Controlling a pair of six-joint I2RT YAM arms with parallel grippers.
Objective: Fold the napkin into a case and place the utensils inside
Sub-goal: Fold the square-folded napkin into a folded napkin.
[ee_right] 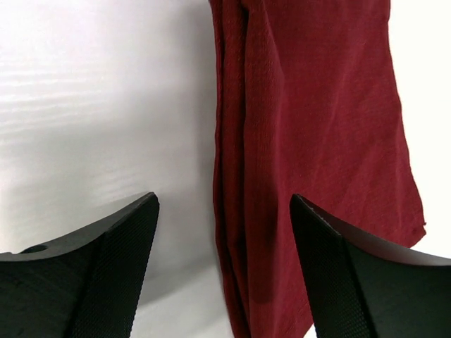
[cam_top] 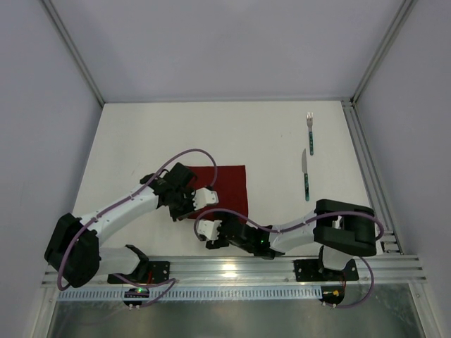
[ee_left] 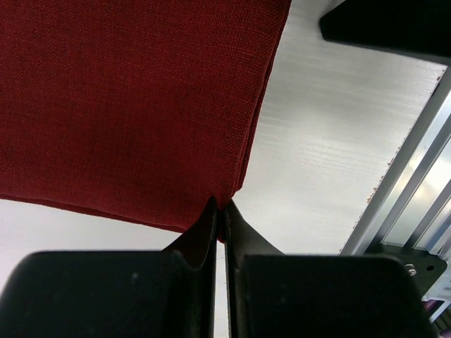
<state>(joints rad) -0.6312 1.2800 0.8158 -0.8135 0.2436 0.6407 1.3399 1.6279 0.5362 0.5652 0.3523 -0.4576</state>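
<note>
Straddling the layered near edge of the napkin (ee_right: 317, 105), the right gripper (ee_right: 224, 199) stands wide open and holds nothing, with the stacked folds running up between its fingers. Whether its tips touch the table (cam_top: 141, 141) I cannot tell. Just beyond it, the left gripper (ee_left: 220, 205) has its jaws pressed together on the very tip of a corner of the cloth.

The napkin lies as a folded rectangle near the middle of the table, too wide yet for a case, so I judge another narrowing fold is in hand. To do it well, the right gripper should come down over every layer of that edge, not just the top one, and close firmly. Both arms should then lift low and level together so the crease runs straight. The left pinch is shallow and could slip if pulled hard.

Farther off to the right, well apart from the cloth, lie the knife (cam_top: 306, 176) and, beyond it, the fork (cam_top: 309, 131), roughly in line.
</note>
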